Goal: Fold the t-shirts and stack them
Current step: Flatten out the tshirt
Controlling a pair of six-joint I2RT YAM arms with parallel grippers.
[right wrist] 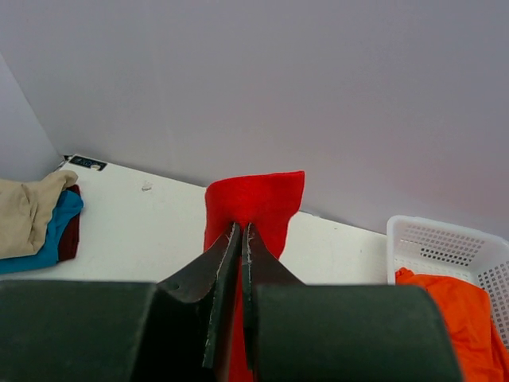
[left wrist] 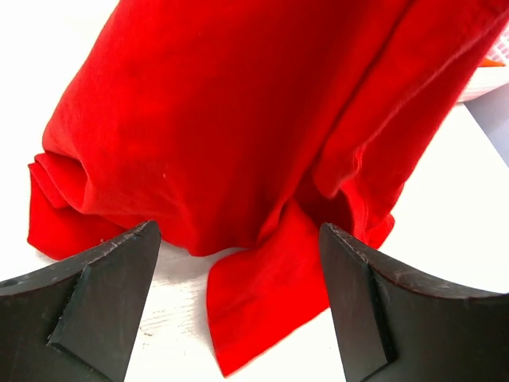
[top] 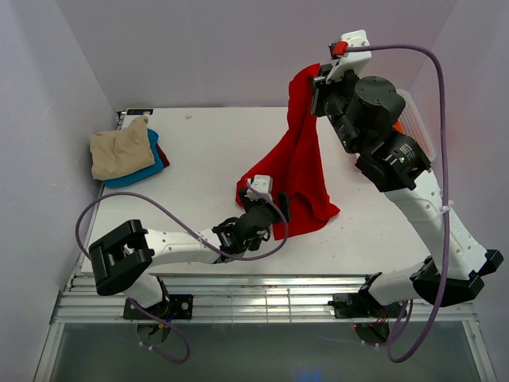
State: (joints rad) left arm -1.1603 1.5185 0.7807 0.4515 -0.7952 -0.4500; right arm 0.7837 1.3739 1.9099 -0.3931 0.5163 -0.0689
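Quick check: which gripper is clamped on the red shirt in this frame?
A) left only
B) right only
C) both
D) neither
B: the right gripper is pinched shut on an edge of the red shirt and holds that end raised. The left gripper is wide open and clamps nothing.

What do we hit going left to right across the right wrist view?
At the left edge, stack of t-shirts with tan on top → red t-shirt, pinched in the shut jaws → white basket with the orange t-shirt in it.
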